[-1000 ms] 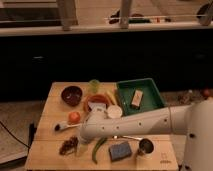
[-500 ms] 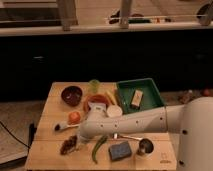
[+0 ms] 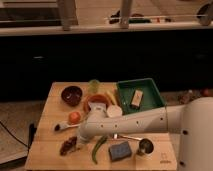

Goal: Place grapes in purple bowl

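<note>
The grapes (image 3: 68, 146), a small dark reddish-purple bunch, lie on the wooden table (image 3: 47, 155) near its front left. The purple bowl (image 3: 71, 94) stands at the back left of the table. My white arm reaches in from the right, and my gripper (image 3: 80, 141) is low over the table right beside the grapes, at their right end. The arm hides part of the gripper.
A round orange fruit (image 3: 74, 117) lies between bowl and grapes. An orange bowl (image 3: 97, 101), a green cup (image 3: 94, 86), a green tray (image 3: 140, 95), a green chilli (image 3: 97, 148), a blue sponge (image 3: 119, 150) and a metal cup (image 3: 145, 147) are on the table.
My arm has come down and to the left, bringing the gripper closer to the grapes. The objects on the table have not moved.
</note>
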### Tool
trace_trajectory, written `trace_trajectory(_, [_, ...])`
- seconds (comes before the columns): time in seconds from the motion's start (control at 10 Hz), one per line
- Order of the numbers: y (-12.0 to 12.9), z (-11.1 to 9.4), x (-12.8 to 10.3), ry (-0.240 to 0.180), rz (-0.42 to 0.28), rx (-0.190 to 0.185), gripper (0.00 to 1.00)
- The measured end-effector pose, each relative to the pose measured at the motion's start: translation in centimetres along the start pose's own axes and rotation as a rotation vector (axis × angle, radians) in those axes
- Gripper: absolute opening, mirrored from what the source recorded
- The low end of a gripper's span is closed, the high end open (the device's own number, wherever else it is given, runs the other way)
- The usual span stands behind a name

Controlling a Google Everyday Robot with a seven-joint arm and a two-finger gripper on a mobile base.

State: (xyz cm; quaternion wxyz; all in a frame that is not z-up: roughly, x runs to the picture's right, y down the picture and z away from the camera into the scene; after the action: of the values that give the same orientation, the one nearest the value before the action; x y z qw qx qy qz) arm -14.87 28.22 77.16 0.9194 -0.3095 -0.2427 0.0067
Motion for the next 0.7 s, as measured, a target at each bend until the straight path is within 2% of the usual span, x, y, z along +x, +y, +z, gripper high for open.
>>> trace_trajectory(0.4, [0.2, -0.9, -0.5, 0.007, -0.03, 0.008, 0.0])
trace_trajectory(0.6, [0.3, -1.9, -1.3, 0.012, -0.056, 0.016, 0.0])
trace_trajectory(0.7, [0.3, -3.1, -2.2, 0.018, -0.075, 0.022, 0.0])
